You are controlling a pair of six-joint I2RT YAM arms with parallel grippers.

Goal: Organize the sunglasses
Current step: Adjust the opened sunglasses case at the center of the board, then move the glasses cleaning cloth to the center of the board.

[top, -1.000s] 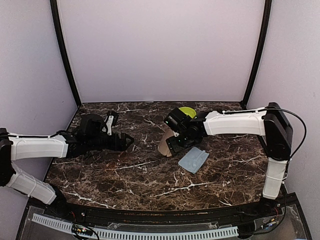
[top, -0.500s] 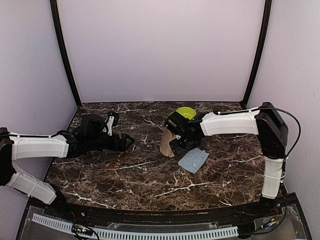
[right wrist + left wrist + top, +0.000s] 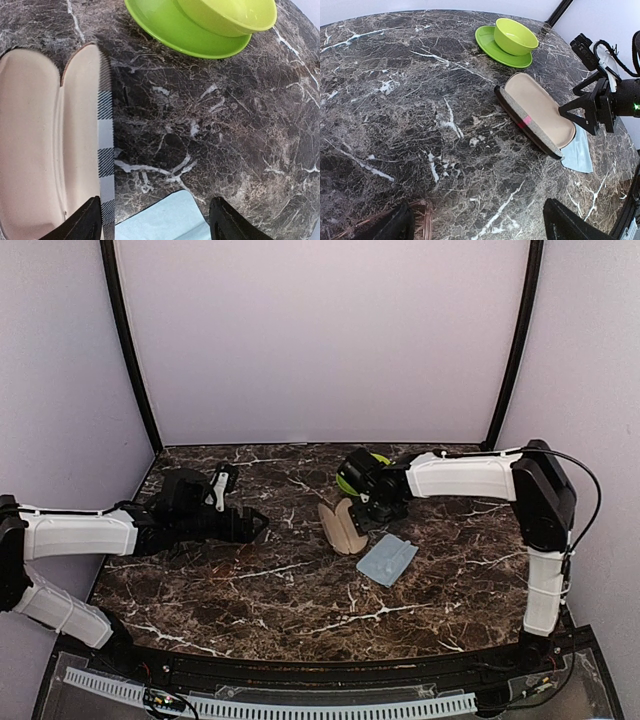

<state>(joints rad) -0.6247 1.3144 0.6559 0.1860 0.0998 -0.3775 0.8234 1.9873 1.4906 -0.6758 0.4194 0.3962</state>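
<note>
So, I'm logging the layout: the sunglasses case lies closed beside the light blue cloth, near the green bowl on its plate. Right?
Not quite. The sunglasses case lies open, beige lining up, as the left wrist view shows. Otherwise right: light blue cloth beside it, green bowl on its plate nearby.

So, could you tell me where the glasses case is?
Top view: the glasses case lies open mid-table, left of the right gripper, near the green bowl and blue cloth.
</note>
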